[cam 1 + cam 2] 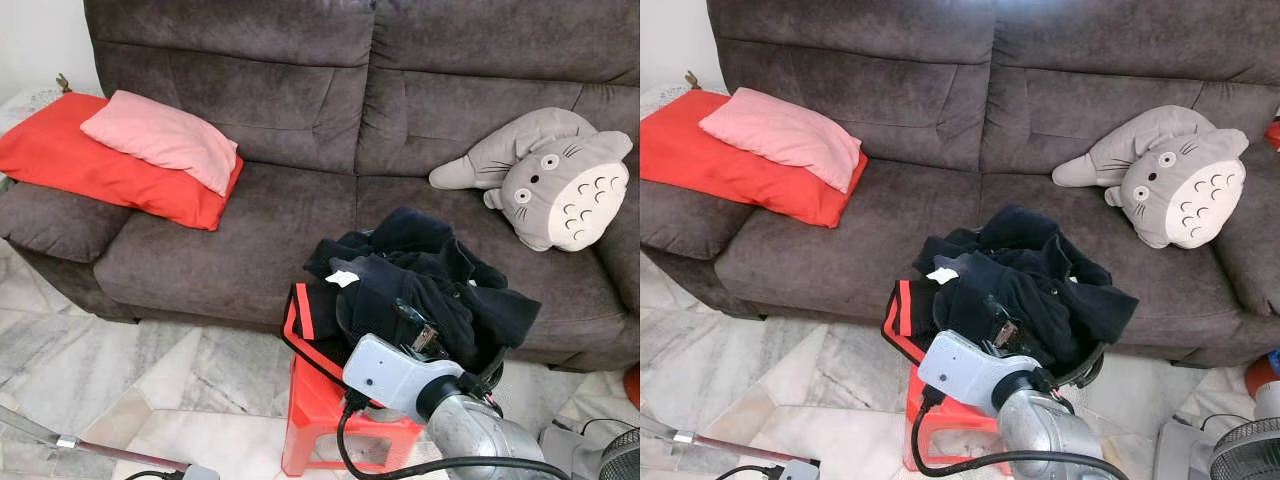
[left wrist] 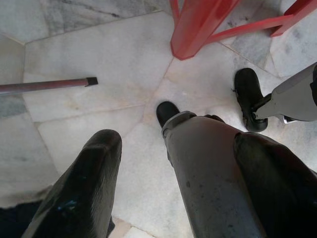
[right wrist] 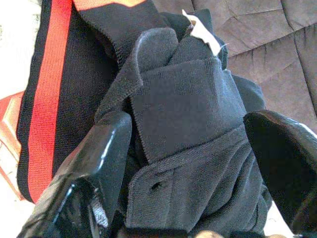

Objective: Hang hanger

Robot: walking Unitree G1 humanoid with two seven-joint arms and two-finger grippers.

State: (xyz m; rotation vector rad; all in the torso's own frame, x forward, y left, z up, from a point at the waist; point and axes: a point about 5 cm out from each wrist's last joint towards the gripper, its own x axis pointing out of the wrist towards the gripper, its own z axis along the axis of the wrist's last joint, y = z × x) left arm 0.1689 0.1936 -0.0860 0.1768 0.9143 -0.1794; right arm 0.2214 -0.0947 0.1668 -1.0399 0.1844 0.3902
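Hanger itself cannot be made out; a black garment (image 1: 420, 280) with red stripes and a small blank white tag (image 3: 202, 33) is heaped on the red stool (image 1: 320, 410) before the brown sofa (image 1: 250, 230). Right gripper (image 3: 188, 163) hangs spread wide over the cloth, holding nothing. Left gripper (image 2: 173, 183) hangs parted above the marble floor (image 2: 99, 54).

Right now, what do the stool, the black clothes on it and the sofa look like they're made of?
Stool: looks like molded plastic, smooth red with a slight sheen. Black clothes: knit fabric, with visible ribbed weave, stitched edges and a red stripe. Sofa: probably suede-like microfiber, a matte brown nap with soft shading.
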